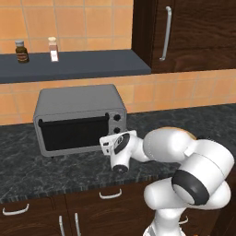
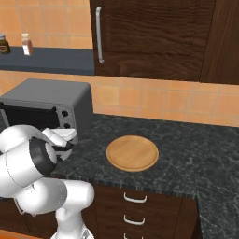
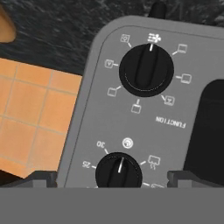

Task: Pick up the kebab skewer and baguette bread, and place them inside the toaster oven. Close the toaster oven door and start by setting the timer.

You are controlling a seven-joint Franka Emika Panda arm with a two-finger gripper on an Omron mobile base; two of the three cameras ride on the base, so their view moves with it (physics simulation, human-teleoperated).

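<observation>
The toaster oven stands on the dark counter, and the toaster oven door is shut, its glass dark. The kebab skewer and the baguette bread are hidden. My gripper is pressed up to the oven's knob column, over the timer knob. In the hand view the panel appears upside down: the function knob sits above and the timer knob lies between my fingertips. The gripper is open, and its jaws stand wide on either side of the timer knob without touching it.
A round wooden plate lies bare on the counter right of the oven. A shelf behind holds two small bottles. A dark wall cabinet hangs at the upper right. Drawers run below the counter's front edge.
</observation>
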